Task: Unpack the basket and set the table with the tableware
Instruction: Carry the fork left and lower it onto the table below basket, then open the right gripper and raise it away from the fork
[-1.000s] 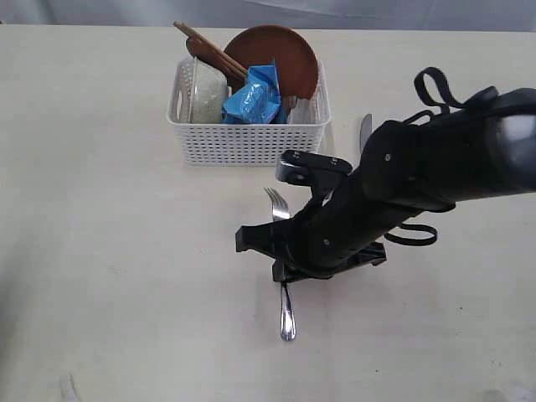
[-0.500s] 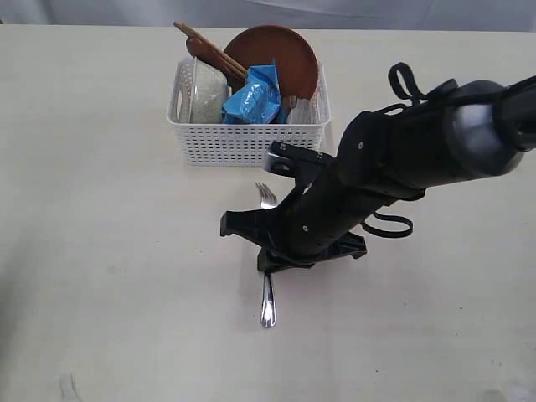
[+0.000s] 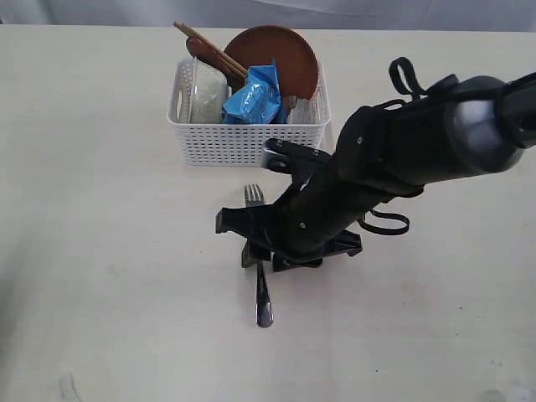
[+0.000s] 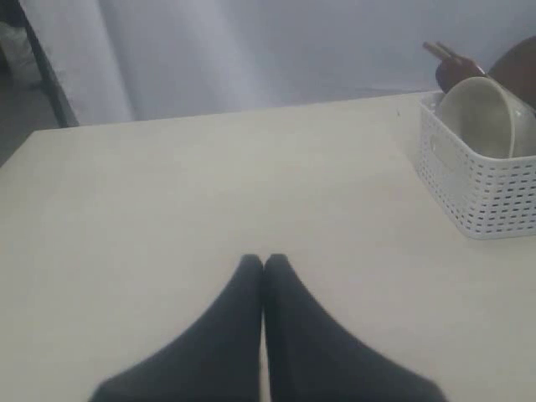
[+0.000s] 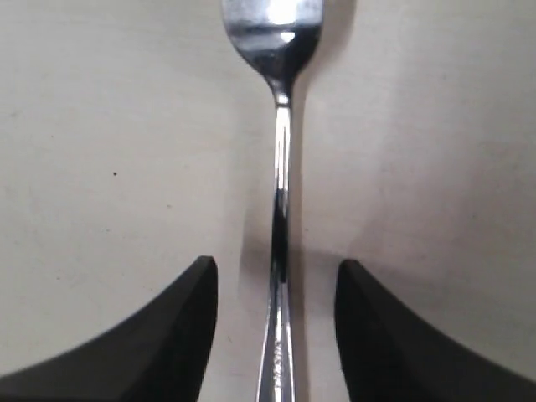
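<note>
Lying flat on table (image 3: 100, 251), shiny steel fork (image 3: 262, 293), tines toward basket (image 3: 243, 138).

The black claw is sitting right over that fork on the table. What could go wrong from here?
1. The right gripper is open, with its fingers close on both sides of the steel fork. Lifting off at a slant could drag the fork crooked.
2. The arm is near the white lattice plastic basket, so a careless swing might shove it.
3. The brown round plate leans upright in the basket and may topple when things are pulled out.
</note>
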